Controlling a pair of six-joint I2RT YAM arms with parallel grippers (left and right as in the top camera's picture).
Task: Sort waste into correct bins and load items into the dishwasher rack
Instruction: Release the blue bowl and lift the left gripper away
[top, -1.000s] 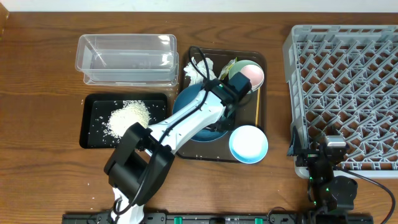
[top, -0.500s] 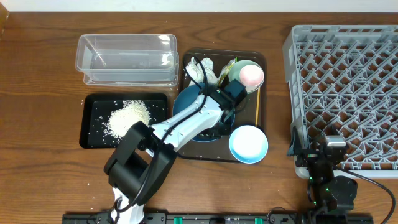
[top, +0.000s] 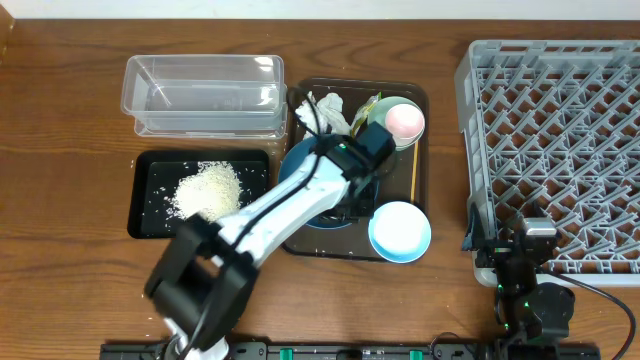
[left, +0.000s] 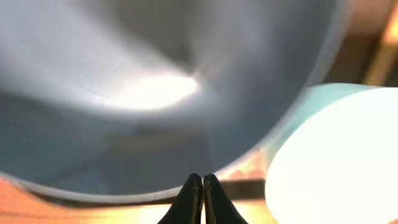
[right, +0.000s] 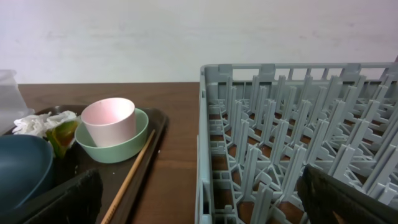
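Observation:
My left gripper is low over the large blue plate on the brown tray. In the left wrist view its fingers are shut tip to tip at the plate's rim, with nothing seen between them. The small light-blue bowl is just to its right. The pink cup stands in the mint-green bowl. The tissue, the wrapper and the chopstick lie on the tray. The rice heap lies in the black tray. My right gripper is open and empty by the rack's front left corner.
The clear tub stands behind the black tray. The brown serving tray holds the dishes. A strip of bare wood lies between the tray and the rack. The rack wall is close to my right gripper.
My left arm has swung a little and its gripper has shifted slightly toward the front of the plate. More of the tissue shows now. The right arm has not moved.

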